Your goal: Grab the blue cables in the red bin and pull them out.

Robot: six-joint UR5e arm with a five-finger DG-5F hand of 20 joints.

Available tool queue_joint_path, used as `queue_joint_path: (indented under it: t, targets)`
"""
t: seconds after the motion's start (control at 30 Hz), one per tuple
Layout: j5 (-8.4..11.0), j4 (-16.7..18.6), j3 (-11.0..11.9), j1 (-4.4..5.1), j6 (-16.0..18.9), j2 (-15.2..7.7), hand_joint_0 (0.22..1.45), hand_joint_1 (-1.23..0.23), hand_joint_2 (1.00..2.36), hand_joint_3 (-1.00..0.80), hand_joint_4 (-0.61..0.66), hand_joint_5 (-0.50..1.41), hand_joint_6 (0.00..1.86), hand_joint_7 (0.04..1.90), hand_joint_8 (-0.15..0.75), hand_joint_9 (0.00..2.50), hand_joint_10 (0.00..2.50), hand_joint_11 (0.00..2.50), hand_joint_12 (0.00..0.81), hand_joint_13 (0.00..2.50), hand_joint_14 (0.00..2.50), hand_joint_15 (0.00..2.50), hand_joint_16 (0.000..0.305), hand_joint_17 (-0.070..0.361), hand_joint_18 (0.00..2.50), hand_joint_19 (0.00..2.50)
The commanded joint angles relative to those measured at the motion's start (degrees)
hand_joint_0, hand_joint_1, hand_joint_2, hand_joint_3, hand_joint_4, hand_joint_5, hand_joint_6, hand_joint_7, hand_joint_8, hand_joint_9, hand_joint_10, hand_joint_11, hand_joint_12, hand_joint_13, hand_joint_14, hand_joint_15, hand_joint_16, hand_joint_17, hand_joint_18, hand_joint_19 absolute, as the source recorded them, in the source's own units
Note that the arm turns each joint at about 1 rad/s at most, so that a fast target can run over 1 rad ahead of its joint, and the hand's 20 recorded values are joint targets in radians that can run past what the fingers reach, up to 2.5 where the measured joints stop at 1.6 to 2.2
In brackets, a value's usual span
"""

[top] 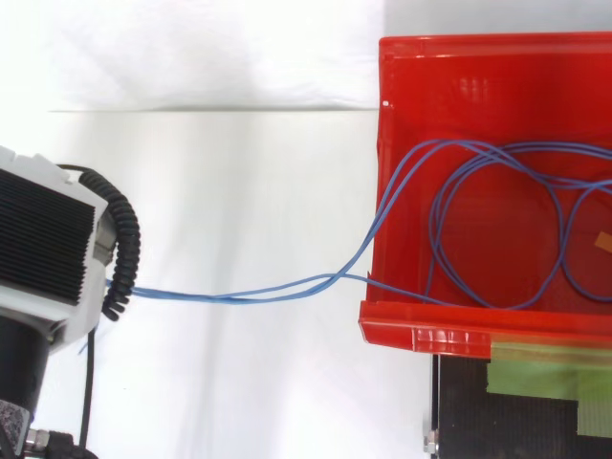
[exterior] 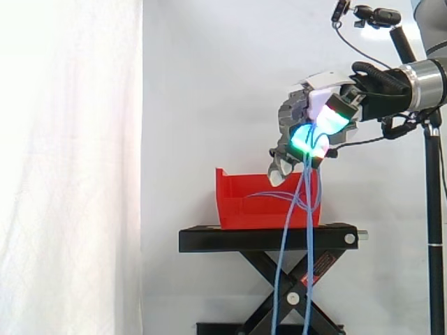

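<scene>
A white curtain [exterior: 70, 167], soft and faintly creased, hangs to the left of the red bin [exterior: 244, 202]. Under the bin is a black stand [exterior: 265, 239], a flat matte plate on crossed scissor legs. The bin is glossy moulded plastic, rectangular and open-topped, with a raised back wall and a thick folded rim [top: 478, 48].

The robot's arm [exterior: 426, 80] reaches in above and to the right of the bin. Its metal wrist ends in the hand [exterior: 297, 112], which hangs off to one side of the bin, clear of the rim. The hand's fingers are curled and pinch the blue cables [exterior: 283, 265] between glowing cyan-green fingertips [exterior: 302, 137].

The cables are thin, smooth and round. In the top view they lie partly inside the bin in wide loose loops on its floor. From there a pair of strands [top: 287, 285] climbs over the bin's wall and runs slack across the open space — to a grey housing with black ribs [top: 43, 239], well away from the bin. In the side view the strands drop from the hand, cross in front of the bin's right end and trail down past the stand's legs.

A thin black pole [exterior: 433, 209] stands to the right of the bin. Strips of green tape [top: 535, 373] lie on the stand just outside the bin's rim.
</scene>
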Motion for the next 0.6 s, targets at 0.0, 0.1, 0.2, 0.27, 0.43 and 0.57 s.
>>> queue_joint_path:
  t: [0.0,0.1,0.2,0.27,0.43,0.57]
  targets:
    - [0.08,-0.63,0.00,-0.04,0.74,0.00,0.86,-0.81,1.00,-1.00,0.04,0.77,0.90,0.62,0.237,0.88,0.02,0.47,0.300,0.69,0.01,0.31,0.040,0.089,0.51,0.31]
    - [0.16,-1.33,0.00,-0.04,1.71,0.00,0.85,-0.81,1.00,-1.00,0.04,0.75,0.91,0.61,0.237,0.88,0.02,0.48,0.301,0.69,0.01,0.31,0.040,0.089,0.51,0.31]
    - [0.25,-2.30,0.00,0.05,3.03,0.00,0.85,-0.82,1.00,-1.00,0.06,0.74,0.92,0.60,0.237,0.88,0.02,0.47,0.304,0.69,0.01,0.31,0.040,0.090,0.50,0.30]
    - [0.34,-2.56,0.00,0.05,3.47,0.00,0.84,-0.83,1.00,-1.00,0.06,0.73,0.93,0.59,0.241,0.87,0.02,0.47,0.305,0.69,0.01,0.31,0.040,0.090,0.51,0.31]
    - [0.34,-3.97,0.00,0.05,5.75,-0.09,0.83,-0.85,1.00,-1.00,0.07,0.70,0.94,0.57,0.240,0.86,0.02,0.47,0.308,0.69,0.01,0.32,0.041,0.092,0.50,0.30]
    - [0.34,-6.95,0.00,0.31,10.59,0.00,0.82,-0.87,1.00,-1.00,0.09,0.65,0.95,0.54,0.241,0.85,0.02,0.48,0.307,0.69,0.01,0.32,0.041,0.093,0.50,0.31]
